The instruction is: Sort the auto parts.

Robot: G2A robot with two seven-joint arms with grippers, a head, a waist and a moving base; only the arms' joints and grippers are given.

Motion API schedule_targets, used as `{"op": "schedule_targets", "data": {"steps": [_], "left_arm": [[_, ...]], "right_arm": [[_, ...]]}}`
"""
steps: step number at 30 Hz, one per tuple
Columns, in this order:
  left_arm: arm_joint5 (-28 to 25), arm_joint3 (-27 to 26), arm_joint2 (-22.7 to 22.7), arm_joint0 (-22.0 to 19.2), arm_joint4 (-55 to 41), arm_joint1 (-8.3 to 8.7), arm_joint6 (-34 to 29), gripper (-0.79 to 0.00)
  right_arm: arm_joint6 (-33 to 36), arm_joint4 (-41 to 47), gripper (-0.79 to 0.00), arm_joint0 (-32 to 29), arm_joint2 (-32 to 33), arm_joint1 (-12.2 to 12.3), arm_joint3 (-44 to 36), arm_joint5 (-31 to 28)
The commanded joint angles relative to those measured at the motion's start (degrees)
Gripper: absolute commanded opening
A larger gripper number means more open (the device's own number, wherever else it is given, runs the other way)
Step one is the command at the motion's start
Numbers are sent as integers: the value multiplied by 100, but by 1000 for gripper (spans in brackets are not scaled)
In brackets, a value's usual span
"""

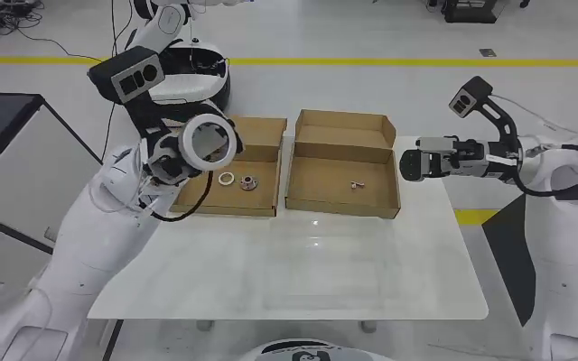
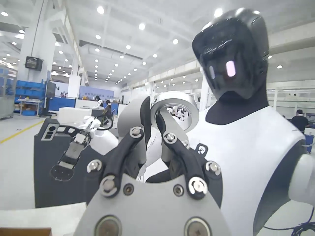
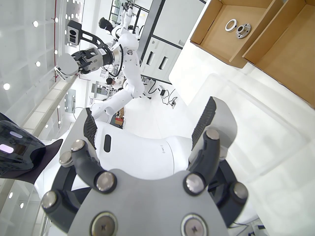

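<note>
My left gripper [image 2: 153, 119] is shut on the wall of a large silver metal ring [image 2: 177, 109], held up in the air. From above, the ring [image 1: 209, 142] hangs over the left cardboard box [image 1: 262, 135] near its left side. Inside that box lie a small silver ring [image 1: 227, 179] and a flanged metal hub [image 1: 247, 184]; from the right wrist they are the ring [image 3: 231, 26] and the hub [image 3: 242, 30]. A small bolt [image 1: 357, 185] lies in the right cardboard box [image 1: 343, 135]. My right gripper [image 1: 411, 165] hovers open and empty just off that box's right side, its fingers [image 3: 209, 114] wide apart.
The two boxes stand side by side at the back of the white table [image 1: 316, 271]. A dark cabinet [image 1: 18, 135] stands to the left of the table. Another robot [image 1: 181, 54] stands behind the boxes.
</note>
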Motion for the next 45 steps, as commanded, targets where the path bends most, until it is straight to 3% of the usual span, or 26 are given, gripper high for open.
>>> {"op": "schedule_targets", "data": {"steps": [1,11,15,22,29,37,45], "left_arm": [[6,-26,-31,20,-325,-21,-66,-785],[6,101,-284,161,-1631,-210,-1019,-785],[206,384,-335,121,-1071,-230,-1317,-785],[750,381,-398,133,150,-287,-1007,-785],[881,259,-411,215,534,-345,-777,-785],[489,179,-347,318,-457,-435,-664,-785],[233,237,-361,315,-1235,-504,-1036,-785]], "right_arm": [[0,0,0,0,0,0,0,0],[0,0,0,0,0,0,0,0],[0,0,0,0,0,0,0,0],[0,0,0,0,0,0,0,0],[0,0,0,0,0,0,0,0],[0,0,0,0,0,0,0,0],[0,0,0,0,0,0,0,0]]}}
